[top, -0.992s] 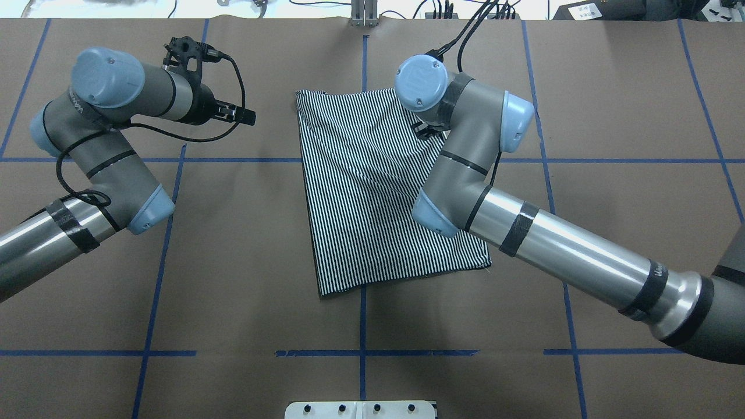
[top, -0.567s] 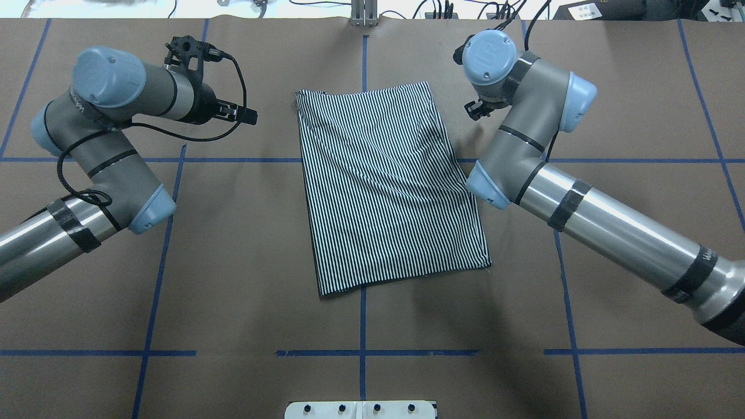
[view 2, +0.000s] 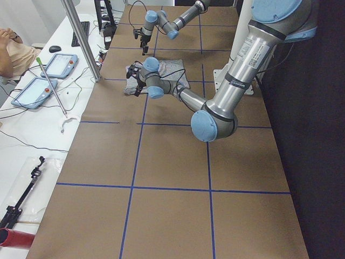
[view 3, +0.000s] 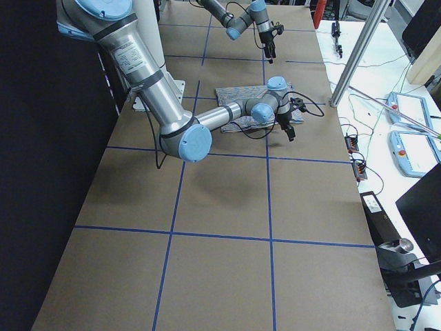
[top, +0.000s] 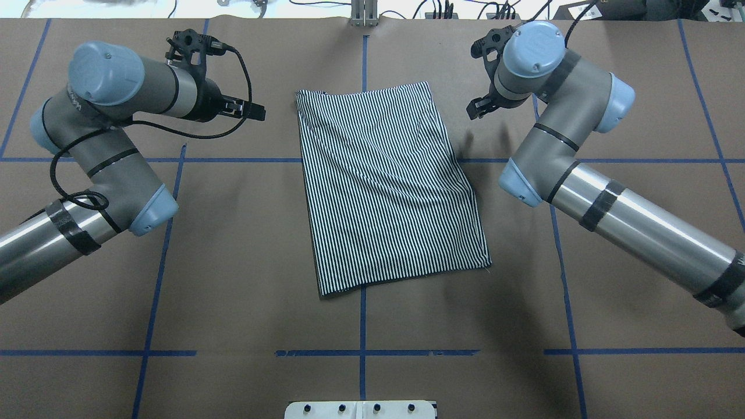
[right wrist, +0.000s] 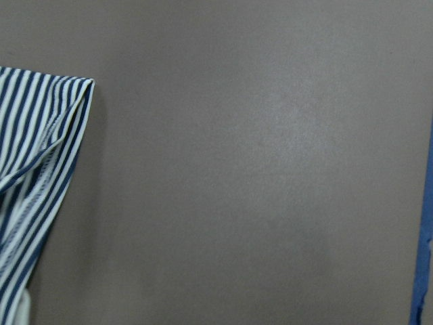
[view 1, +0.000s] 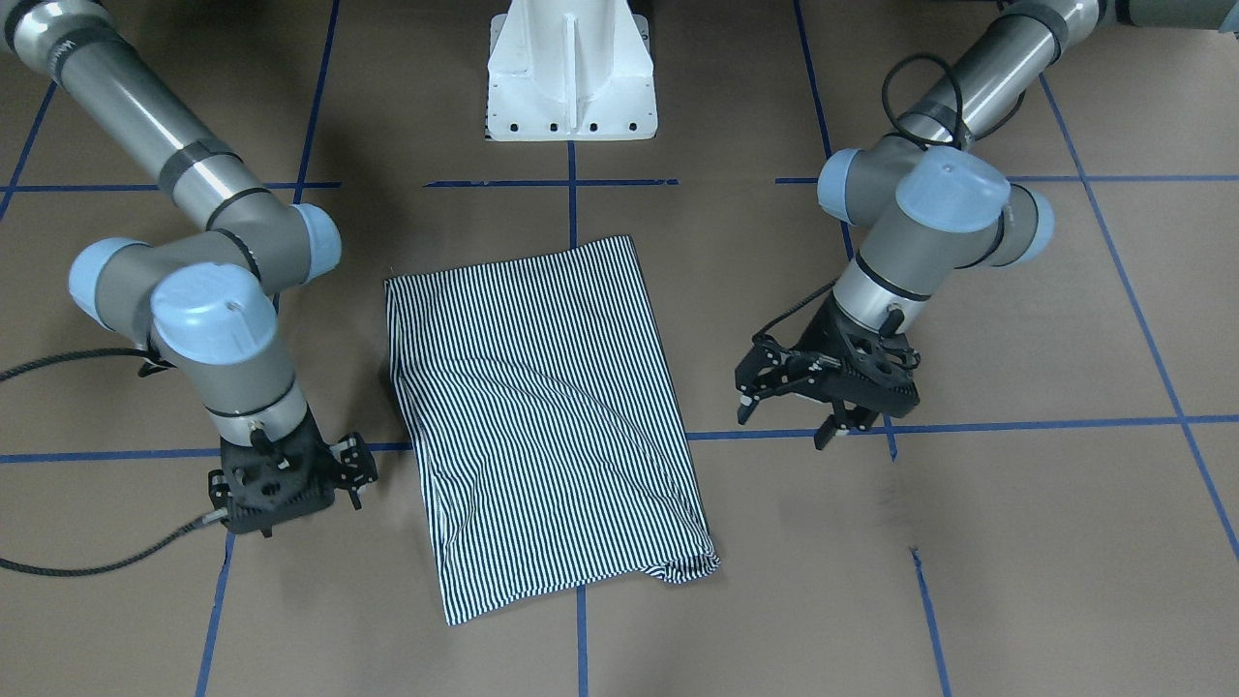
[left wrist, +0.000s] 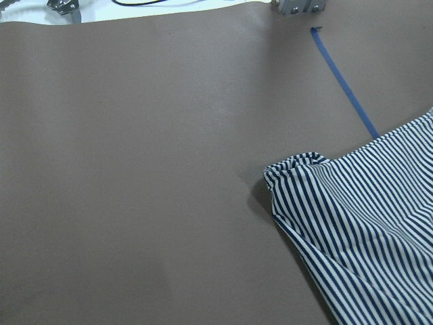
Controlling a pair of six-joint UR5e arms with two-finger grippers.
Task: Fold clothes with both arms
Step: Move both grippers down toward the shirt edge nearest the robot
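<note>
while the shirt (top: 384, 180) lies folded, left tool (view 1: 784, 428) and right tool (top: 477, 109) are spread apart.

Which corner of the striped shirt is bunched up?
The striped shirt's far corner on the robot's left, nearest the left gripper; it puckers up, while the other three lie flat.

Your brown-covered table (top: 233, 279) gridded with blue tape lines (top: 362, 352), a white pedestal base (view 1: 571, 73) at its robot-side edge, a white bench (view 2: 27, 135) across from you carrying two screen pendants (view 2: 33, 91), an upright metal post (view 2: 82, 40) at its edge
</note>
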